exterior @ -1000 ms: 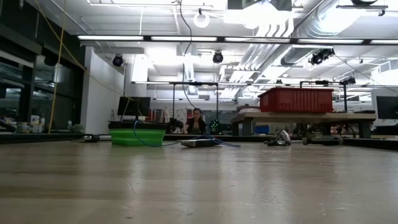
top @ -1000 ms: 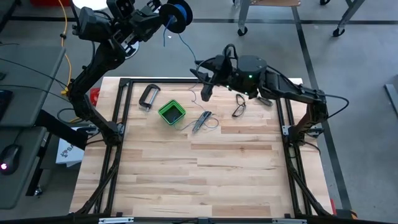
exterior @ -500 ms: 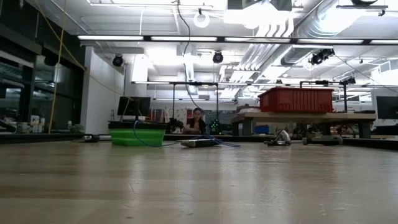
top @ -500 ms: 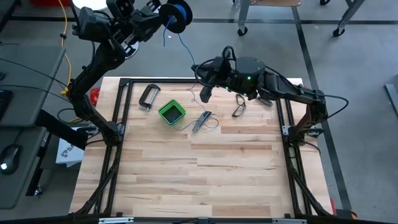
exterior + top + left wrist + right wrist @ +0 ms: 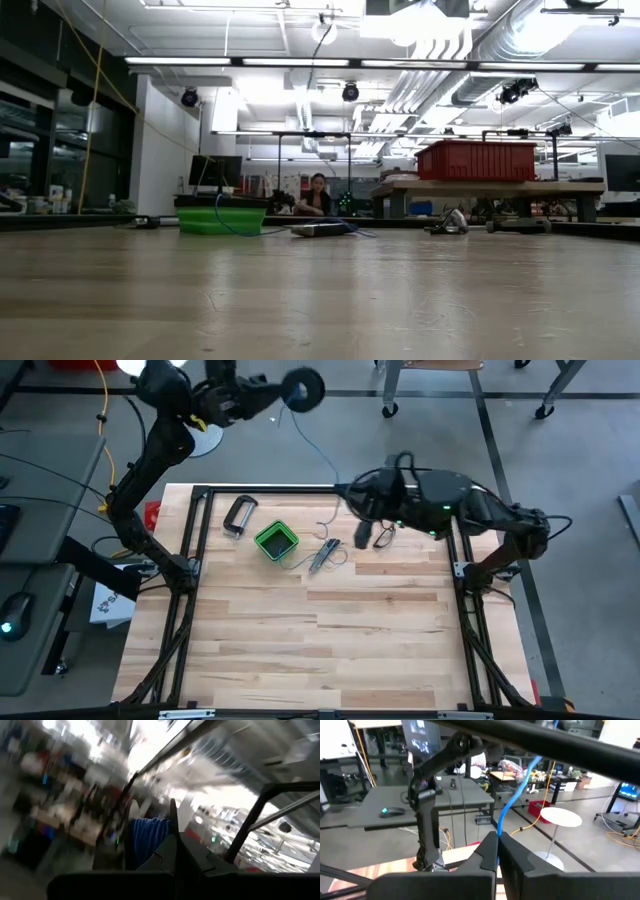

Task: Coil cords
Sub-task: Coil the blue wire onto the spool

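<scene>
The wire (image 5: 318, 455) is thin and blue, running from a dark round spool (image 5: 303, 388) wound with blue. The left pincer (image 5: 268, 393) grips the spool beyond the table's (image 5: 330, 650) far edge. The right pincer (image 5: 497, 846), over the far edge, pinches the wire; slack lies on the table.

Pale wood table (image 5: 330, 630) — matt; green box (image 5: 276, 541) — glossy plastic.

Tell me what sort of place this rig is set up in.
Most likely a robotics lab or workshop. The low view shows exposed ceiling ducts, a workbench carrying a red bin, and a person seated among monitors. The high view shows a bare concrete floor around the wooden table.
</scene>
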`<state>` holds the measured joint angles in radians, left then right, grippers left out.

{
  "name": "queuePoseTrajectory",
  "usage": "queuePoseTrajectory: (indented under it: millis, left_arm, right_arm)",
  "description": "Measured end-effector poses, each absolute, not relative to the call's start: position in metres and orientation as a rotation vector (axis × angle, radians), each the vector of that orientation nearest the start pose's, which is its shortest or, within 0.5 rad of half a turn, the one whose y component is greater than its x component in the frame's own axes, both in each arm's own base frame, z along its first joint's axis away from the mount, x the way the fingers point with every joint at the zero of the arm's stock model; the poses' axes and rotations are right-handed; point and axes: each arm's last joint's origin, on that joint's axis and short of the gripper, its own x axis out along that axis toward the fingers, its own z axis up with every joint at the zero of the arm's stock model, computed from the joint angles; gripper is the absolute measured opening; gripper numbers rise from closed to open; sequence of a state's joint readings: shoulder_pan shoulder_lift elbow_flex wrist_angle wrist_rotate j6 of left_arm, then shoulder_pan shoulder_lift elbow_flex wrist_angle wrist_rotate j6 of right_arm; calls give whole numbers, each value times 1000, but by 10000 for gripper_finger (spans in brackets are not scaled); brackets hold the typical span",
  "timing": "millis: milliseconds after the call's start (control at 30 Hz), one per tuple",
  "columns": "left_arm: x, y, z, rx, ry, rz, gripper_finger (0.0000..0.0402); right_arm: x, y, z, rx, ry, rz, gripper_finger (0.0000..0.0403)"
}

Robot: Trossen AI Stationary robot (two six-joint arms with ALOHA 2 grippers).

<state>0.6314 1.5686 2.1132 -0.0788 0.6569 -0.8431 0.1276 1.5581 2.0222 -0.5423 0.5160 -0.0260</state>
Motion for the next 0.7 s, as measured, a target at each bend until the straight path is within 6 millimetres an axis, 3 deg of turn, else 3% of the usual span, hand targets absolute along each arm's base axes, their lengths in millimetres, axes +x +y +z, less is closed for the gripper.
queuePoseTrajectory:
  millis: [233,533,700]
  left_arm:
    - [234,147,556,-745,-16,-97,0]
    - [239,128,543,-814,136,-125,0]
    - [246,111,542,-853,196,-230,1]
  right_arm:
    - [272,28,541,-31,20,-365,0]
    - [252,24,551,-53,-13,-374,0]
    - [250,23,552,-86,-4,-396,0]
